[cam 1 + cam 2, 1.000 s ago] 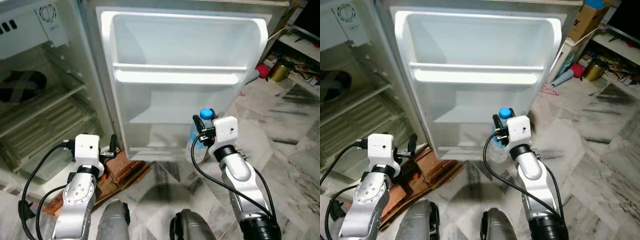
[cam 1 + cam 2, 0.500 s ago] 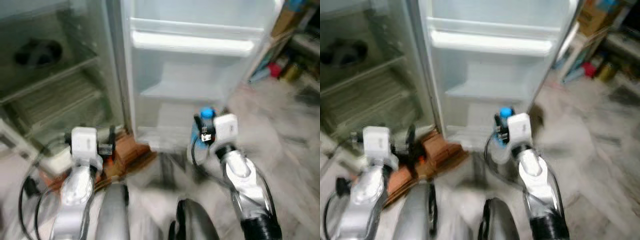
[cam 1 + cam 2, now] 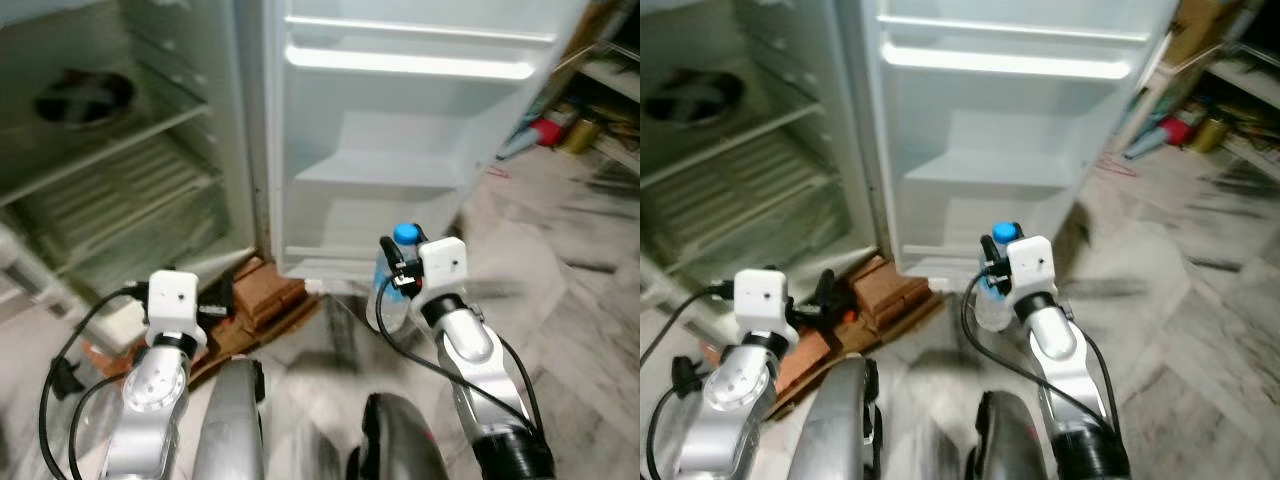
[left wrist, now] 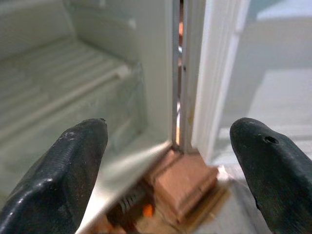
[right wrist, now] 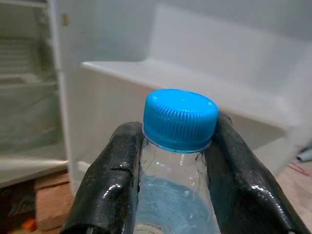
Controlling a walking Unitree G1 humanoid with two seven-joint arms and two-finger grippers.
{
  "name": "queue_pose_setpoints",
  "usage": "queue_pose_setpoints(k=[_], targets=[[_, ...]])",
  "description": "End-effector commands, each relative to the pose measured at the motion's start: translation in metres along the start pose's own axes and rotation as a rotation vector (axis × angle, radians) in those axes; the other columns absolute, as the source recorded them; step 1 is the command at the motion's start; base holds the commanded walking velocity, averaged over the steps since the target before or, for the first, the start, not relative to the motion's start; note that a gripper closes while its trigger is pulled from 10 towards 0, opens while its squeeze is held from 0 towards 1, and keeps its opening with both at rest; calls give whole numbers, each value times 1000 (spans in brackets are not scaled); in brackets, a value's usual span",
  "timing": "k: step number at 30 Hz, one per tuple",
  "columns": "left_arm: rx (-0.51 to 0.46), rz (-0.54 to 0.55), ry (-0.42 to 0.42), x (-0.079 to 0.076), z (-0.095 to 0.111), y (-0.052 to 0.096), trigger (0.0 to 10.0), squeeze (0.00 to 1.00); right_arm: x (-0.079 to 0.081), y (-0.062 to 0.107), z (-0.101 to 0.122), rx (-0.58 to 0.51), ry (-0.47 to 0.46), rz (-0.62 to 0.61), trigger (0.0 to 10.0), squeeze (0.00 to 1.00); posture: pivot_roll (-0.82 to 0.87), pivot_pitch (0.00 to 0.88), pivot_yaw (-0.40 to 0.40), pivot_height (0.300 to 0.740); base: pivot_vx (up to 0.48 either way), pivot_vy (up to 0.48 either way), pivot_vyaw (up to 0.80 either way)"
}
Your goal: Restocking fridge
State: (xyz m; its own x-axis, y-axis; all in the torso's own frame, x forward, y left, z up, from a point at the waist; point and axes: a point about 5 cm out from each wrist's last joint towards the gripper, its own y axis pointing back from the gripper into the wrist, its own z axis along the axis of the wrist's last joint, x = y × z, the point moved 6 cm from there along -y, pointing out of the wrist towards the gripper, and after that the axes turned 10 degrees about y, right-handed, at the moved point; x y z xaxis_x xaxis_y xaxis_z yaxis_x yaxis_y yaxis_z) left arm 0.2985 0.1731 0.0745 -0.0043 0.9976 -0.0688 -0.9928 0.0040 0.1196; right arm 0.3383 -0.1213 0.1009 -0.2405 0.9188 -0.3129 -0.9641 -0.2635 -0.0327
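Since a second ago the whole picture has shifted: the camera has swung left and come nearer, so the open fridge (image 3: 120, 160) and its door (image 3: 420, 130) sit higher and larger, while both arms keep the same pose before the robot. The right pincer (image 5: 168, 161) is closed on the neck of a clear water bottle (image 3: 392, 290), one black finger (image 5: 105, 185) on each side just under the blue cap (image 5: 180, 118); the bottle stands upright, held above the marble floor (image 3: 560, 300) just in front of the door's lowest shelf (image 3: 380, 175). The left pincer (image 4: 170, 161) is wide open and holds nothing, aimed at the gap where the door hinges to the cabinet. Its wrist view brings out the bricks (image 4: 183, 183) under the fridge's corner at close range and the ribbed drawer inside, which the head views give only small and blurred.
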Motion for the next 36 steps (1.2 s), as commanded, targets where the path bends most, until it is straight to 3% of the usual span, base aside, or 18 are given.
queue_pose_setpoints(k=[1, 21, 36], targets=[[-9, -28, 11, -9, 3, -1, 10000, 0, -10, -1, 7, -28, 25, -28, 10000, 0, 51, 134, -53, 650, 409, 0, 0], [-1, -26, 13, -10, 1, -3, 10000, 0, -14, -3, 4, -17, 52, -53, 10000, 0, 51, 142, -56, 650, 374, 0, 0], [-10, -15, 17, -9, 2, -5, 10000, 0, -7, -5, 5, -25, 25, -18, 10000, 0, 51, 138, -55, 650, 127, 0, 0]])
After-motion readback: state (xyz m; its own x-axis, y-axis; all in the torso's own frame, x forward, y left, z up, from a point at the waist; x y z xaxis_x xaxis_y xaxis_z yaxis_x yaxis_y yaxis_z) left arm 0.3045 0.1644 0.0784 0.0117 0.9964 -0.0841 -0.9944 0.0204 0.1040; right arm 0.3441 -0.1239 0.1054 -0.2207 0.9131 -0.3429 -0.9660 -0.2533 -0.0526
